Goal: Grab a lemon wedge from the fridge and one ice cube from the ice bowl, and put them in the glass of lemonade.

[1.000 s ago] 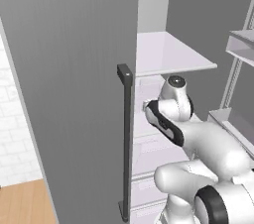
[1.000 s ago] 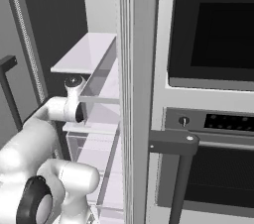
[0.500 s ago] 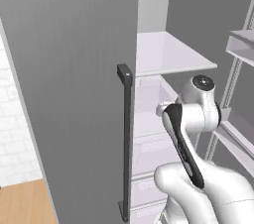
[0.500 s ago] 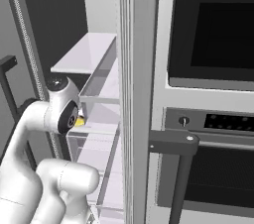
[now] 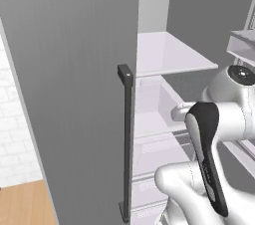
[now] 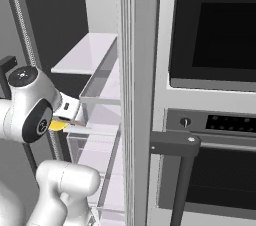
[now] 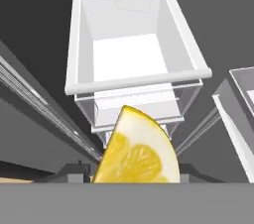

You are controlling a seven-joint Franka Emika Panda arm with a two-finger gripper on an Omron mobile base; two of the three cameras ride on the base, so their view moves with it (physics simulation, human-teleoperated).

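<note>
A bright yellow lemon wedge (image 7: 136, 143) stands close in front of the hand camera, and my gripper (image 7: 133, 172) is shut on it, a dark fingertip (image 7: 74, 171) on either side. In the right base view the lemon wedge (image 6: 56, 125) shows as a small yellow spot at my gripper (image 6: 67, 119), just in front of the open fridge's (image 6: 136, 95) shelves. Beyond the wedge lies a clear drawer (image 7: 79, 64) with a white floor. The grey fridge door (image 5: 74, 94) with its dark bar handle (image 5: 127, 139) stands open on the left. The ice bowl and the glass of lemonade are out of view.
A white shelf (image 5: 169, 55) crosses the fridge above the drawers. A dark wall oven (image 6: 215, 35) stands right of the fridge. The second fridge door's edge (image 6: 135, 70) stands close on the arm's right. White brick wall (image 5: 15, 134) at far left.
The arm has folded back and its elbow has risen. The gripper has drawn back from the fridge shelves with the lemon wedge still between its fingers.
</note>
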